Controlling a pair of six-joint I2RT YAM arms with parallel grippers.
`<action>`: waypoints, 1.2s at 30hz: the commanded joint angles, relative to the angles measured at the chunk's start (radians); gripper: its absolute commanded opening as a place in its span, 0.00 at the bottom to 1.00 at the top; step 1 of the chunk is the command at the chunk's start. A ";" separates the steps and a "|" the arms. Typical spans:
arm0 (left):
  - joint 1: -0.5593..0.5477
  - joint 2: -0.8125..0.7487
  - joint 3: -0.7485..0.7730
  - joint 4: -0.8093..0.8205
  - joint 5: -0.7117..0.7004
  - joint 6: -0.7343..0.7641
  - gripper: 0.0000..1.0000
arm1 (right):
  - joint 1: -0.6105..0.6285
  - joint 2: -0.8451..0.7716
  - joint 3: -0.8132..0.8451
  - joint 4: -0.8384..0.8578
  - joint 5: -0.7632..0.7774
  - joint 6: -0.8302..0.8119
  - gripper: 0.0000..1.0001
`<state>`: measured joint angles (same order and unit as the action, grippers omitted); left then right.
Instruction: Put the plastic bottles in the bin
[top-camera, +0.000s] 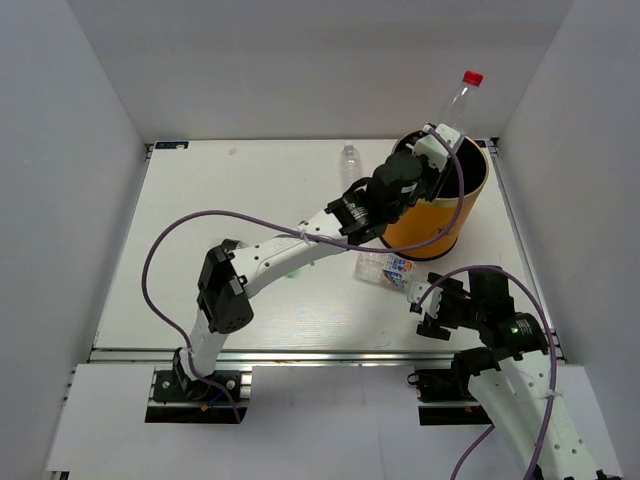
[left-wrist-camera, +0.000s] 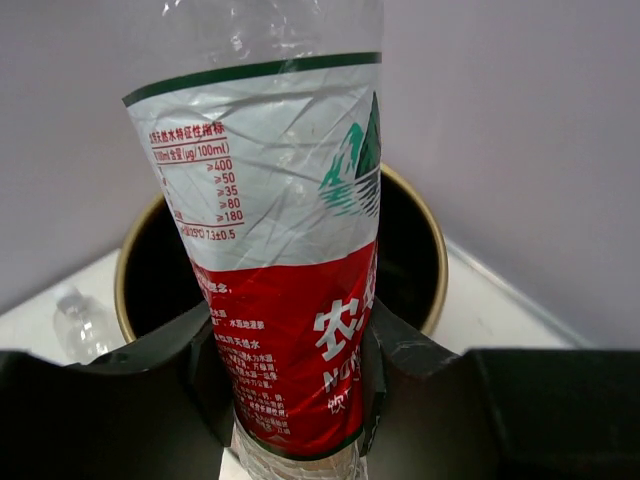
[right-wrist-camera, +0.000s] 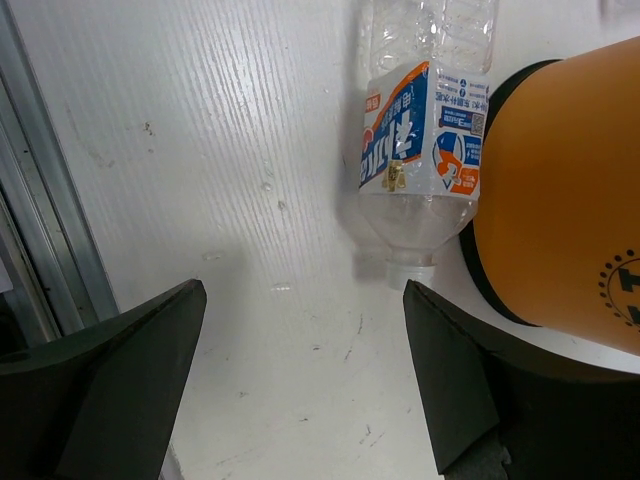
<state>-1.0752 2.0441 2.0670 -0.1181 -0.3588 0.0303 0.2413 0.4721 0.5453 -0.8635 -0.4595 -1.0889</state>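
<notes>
One red-labelled bottle (left-wrist-camera: 280, 250) is pinched low on its label by the left gripper (top-camera: 432, 150). It is held nearly upright, red cap up, over the mouth of the orange bin (top-camera: 470, 195) at the upper right of the top view. At lower right, the right gripper (right-wrist-camera: 305, 330) is spread wide and empty above the table (right-wrist-camera: 200, 150). The blue-labelled bottle (right-wrist-camera: 420, 150) lies just ahead of it, beside the bin's base.

One bottle (top-camera: 386, 268) lies just before the bin (top-camera: 445, 225), a second bottle (top-camera: 348, 160) left of it.
</notes>
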 joint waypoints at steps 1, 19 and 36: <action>0.006 0.013 0.056 0.206 -0.071 0.013 0.24 | 0.000 -0.024 -0.025 0.034 -0.008 -0.011 0.85; 0.061 0.180 0.184 0.121 -0.128 -0.050 1.00 | -0.002 -0.044 -0.059 0.231 0.035 0.129 0.90; 0.070 -0.870 -0.844 -0.206 -0.370 -0.096 1.00 | 0.052 0.499 0.111 0.493 -0.022 0.168 0.90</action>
<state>-1.0157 1.2392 1.3369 -0.2268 -0.6460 -0.0601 0.2718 0.9249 0.5892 -0.4988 -0.4923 -0.9577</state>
